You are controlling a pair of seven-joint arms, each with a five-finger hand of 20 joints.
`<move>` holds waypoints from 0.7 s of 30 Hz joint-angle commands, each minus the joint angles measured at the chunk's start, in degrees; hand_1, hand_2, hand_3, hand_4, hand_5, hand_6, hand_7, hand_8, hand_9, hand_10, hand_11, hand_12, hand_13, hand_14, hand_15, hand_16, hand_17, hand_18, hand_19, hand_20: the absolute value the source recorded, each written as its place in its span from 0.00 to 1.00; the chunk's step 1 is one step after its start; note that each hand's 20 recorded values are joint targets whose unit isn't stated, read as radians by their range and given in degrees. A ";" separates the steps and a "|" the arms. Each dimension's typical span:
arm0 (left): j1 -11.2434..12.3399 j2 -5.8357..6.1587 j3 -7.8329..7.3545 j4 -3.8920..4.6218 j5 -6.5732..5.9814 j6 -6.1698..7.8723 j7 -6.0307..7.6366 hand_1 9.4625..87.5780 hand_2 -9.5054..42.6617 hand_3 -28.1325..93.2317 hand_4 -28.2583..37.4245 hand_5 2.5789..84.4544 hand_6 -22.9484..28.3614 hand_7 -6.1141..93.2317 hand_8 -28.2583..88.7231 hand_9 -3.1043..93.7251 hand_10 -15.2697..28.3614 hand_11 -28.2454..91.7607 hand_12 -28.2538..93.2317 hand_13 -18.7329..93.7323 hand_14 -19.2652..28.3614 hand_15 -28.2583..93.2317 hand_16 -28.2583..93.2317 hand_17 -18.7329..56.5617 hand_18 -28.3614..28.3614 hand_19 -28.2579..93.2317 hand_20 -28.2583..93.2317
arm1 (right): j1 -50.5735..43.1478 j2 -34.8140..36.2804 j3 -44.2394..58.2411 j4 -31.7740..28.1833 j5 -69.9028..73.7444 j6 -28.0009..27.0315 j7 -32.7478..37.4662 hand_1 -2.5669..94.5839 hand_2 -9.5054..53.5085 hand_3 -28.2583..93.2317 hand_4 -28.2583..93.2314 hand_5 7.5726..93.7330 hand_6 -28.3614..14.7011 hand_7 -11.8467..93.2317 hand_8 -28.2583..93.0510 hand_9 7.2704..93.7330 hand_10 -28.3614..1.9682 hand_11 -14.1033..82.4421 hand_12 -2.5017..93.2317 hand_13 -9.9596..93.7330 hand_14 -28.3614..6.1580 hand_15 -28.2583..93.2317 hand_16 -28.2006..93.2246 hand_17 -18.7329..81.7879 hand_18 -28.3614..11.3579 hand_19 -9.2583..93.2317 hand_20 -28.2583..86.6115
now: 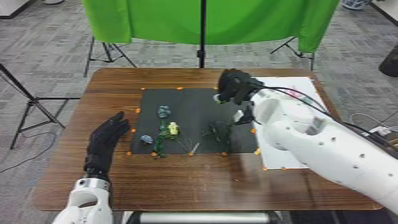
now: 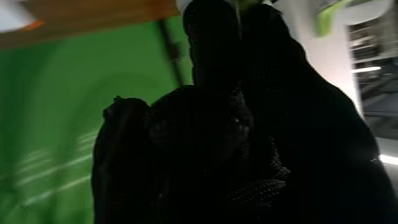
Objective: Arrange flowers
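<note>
In the head view my left hand [image 1: 107, 139] lies over the table's left side, its fingers straight and holding nothing. My right hand [image 1: 234, 85] is above the dark mat's back right corner, holding nothing. In the right wrist view my right hand [image 2: 213, 120] holds nothing between its tips. On the mat are blue flowers [image 1: 163, 111], a yellow flower [image 1: 173, 128], another blue bloom [image 1: 147, 139], green stems [image 1: 160, 145] and a dark stemmed piece [image 1: 220, 131].
The dark mat [image 1: 193, 112] has orange markers around its edge. A white sheet [image 1: 282, 161] lies under my right arm, with a pink item [image 1: 292, 93] near its back end. Beyond the wooden table [image 1: 107, 87] hang a green cloth [image 1: 249, 22] and a black pole [image 1: 202, 35].
</note>
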 commanded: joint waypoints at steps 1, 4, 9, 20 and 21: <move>0.67 -0.76 0.62 0.63 0.12 -0.08 -0.58 0.21 0.20 0.76 0.04 0.46 0.52 0.16 0.19 0.45 0.64 0.36 0.32 0.44 0.74 0.38 0.23 0.29 0.70 0.28 0.37 | -1.25 -4.37 -3.85 -1.21 1.75 -2.89 -1.25 0.71 0.00 0.65 0.12 0.84 0.65 0.32 0.36 0.98 0.66 0.25 0.48 0.98 0.80 0.69 0.54 0.83 0.43 1.00 0.74; 0.68 -0.91 0.66 0.71 0.16 -0.07 -0.58 0.21 0.20 0.76 0.04 0.46 0.52 0.16 0.19 0.45 0.64 0.36 0.32 0.44 0.74 0.38 0.23 0.29 0.70 0.28 0.37 | -1.86 -4.56 -4.98 -1.57 1.73 -3.02 -1.36 0.70 0.00 0.65 0.12 0.84 0.65 0.32 0.36 0.98 0.66 0.25 0.49 0.98 0.79 0.69 0.54 0.82 0.42 1.00 0.74; 0.67 -1.15 0.84 0.78 0.21 -0.38 -0.58 0.21 0.20 0.76 0.04 0.47 0.52 0.16 0.19 0.45 0.64 0.36 0.32 0.44 0.74 0.38 0.23 0.29 0.70 0.28 0.37 | -2.32 -4.87 -5.96 -1.01 -0.02 -4.59 -1.75 0.69 0.00 0.65 0.12 0.83 0.65 0.33 0.35 0.97 0.65 0.24 0.49 0.98 0.79 0.70 0.54 0.82 0.42 1.00 0.74; 0.69 -0.99 0.85 0.80 0.14 -0.54 -0.62 0.21 0.20 0.76 0.04 0.47 0.52 0.16 0.19 0.45 0.64 0.36 0.32 0.44 0.74 0.38 0.23 0.29 0.70 0.28 0.37 | -3.46 -4.98 -5.37 0.03 -1.43 -1.34 -1.94 0.67 0.00 0.64 0.12 0.82 0.65 0.32 0.35 0.95 0.65 0.24 0.49 0.97 0.79 0.70 0.54 0.81 0.41 1.00 0.74; 0.66 -1.00 0.85 0.79 0.16 -0.62 -0.64 0.21 0.20 0.76 0.04 0.47 0.53 0.16 0.19 0.45 0.64 0.36 0.32 0.44 0.74 0.38 0.23 0.29 0.70 0.28 0.37 | -3.60 -5.03 -5.15 0.01 -1.75 -1.63 -2.11 0.67 0.00 0.64 0.11 0.81 0.65 0.32 0.35 0.95 0.65 0.24 0.49 0.97 0.79 0.70 0.54 0.81 0.41 1.00 0.74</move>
